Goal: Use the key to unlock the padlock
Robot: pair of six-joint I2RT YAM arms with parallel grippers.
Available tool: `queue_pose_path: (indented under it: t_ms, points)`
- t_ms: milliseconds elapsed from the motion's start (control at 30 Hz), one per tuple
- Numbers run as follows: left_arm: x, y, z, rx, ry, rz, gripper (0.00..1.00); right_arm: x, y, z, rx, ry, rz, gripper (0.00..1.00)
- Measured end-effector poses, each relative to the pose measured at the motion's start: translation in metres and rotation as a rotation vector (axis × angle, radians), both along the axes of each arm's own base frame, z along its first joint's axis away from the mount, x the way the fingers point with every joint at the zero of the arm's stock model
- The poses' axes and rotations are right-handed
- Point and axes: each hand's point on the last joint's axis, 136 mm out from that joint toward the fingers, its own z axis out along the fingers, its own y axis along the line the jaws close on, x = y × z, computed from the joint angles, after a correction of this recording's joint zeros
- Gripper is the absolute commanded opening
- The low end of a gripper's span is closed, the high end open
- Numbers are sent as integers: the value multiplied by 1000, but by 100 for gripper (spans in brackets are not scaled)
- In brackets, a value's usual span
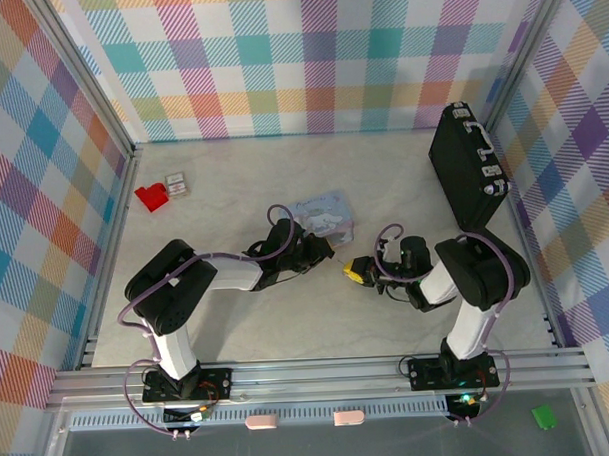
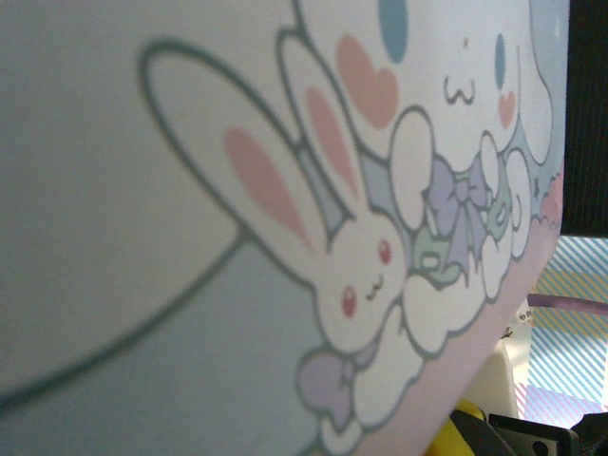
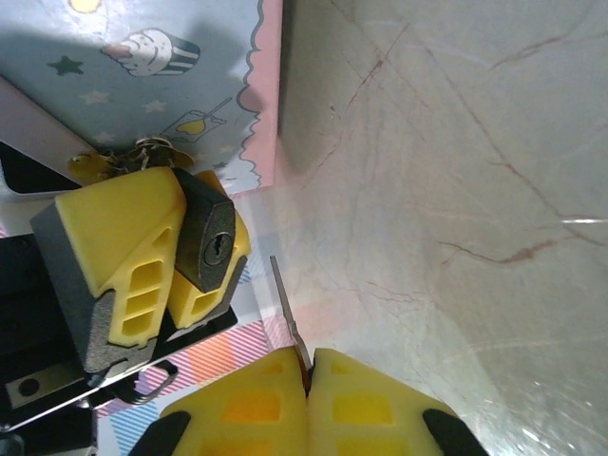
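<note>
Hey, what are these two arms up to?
They are trying to open a small lock. The left gripper holds the padlock beside a pastel cartoon tin, with the keyhole facing the other arm. The right gripper is shut on the key, blade pointing toward the lock. The tip is short of the keyhole, so it is not yet in.

The left arm [image 1: 172,293] rises from its base, folds at a raised elbow and sends its forearm toward 3 o'clock. The right arm [image 1: 476,272] mirrors it, its forearm running toward 9 o'clock, so the two wrists nearly meet. The left gripper [image 3: 190,228] is clamped on the padlock [image 3: 211,242]. At 5 o'clock from it in the right wrist view, the right gripper [image 3: 309,375] pinches the key [image 3: 288,313], whose blade points between 11 and 12 o'clock.
</note>
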Motion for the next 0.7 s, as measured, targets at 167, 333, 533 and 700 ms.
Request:
queue_pose_path:
  t_ms: [167, 333, 533, 700]
  points:
    - [0, 0, -1, 1, 1, 0, 0, 1, 2, -3, 19, 4, 3, 0]
    - [0, 0, -1, -1, -1, 0, 0, 3, 3, -5, 43, -6, 3, 0]
    - [1, 0, 0, -9, -6, 2, 0, 4, 4, -3, 54, -17, 4, 0]
    - [1, -1, 0, -11, -9, 2, 0, 4, 5, -2, 61, -11, 5, 0]
